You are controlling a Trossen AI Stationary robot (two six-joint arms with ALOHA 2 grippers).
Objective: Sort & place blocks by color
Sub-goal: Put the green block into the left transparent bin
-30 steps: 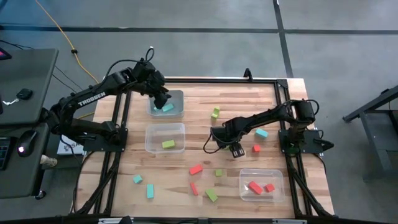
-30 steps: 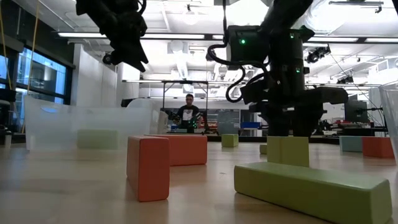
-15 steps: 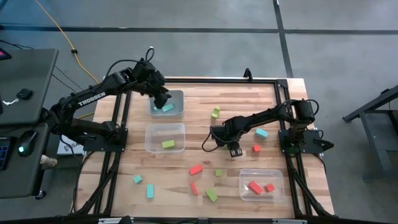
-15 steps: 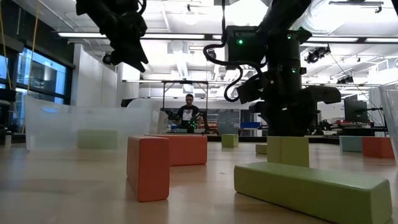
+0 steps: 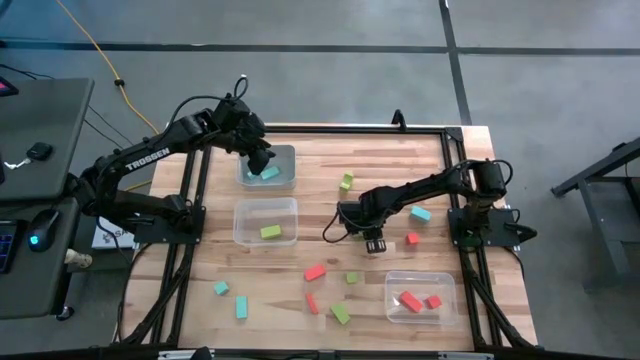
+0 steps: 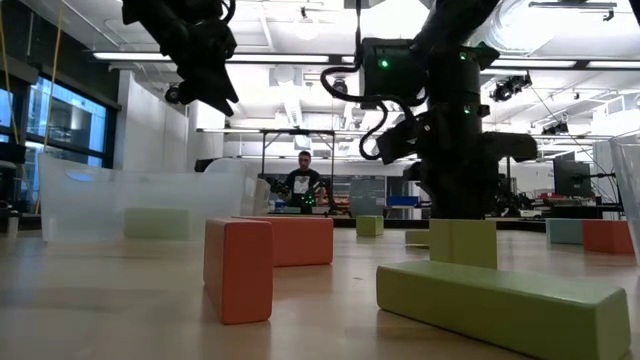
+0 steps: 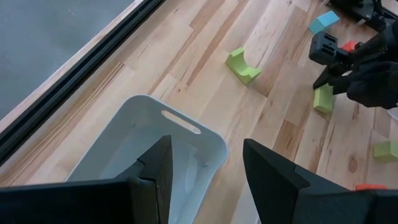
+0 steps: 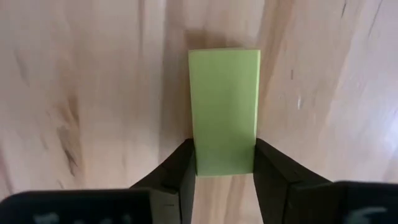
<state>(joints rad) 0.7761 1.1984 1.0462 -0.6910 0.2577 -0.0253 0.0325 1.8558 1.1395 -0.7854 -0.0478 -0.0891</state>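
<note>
The right gripper (image 8: 224, 163), lowered to the table, is now pressed against both sides of the green block (image 8: 224, 109) lying between its fingers, so lifting seems possible next.

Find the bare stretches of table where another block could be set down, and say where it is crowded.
Free: the wood between the green-block bin and the cyan blocks; the far strip beyond the arched green block. Crowded: the near middle, with red and green blocks, and around the right gripper.
</note>
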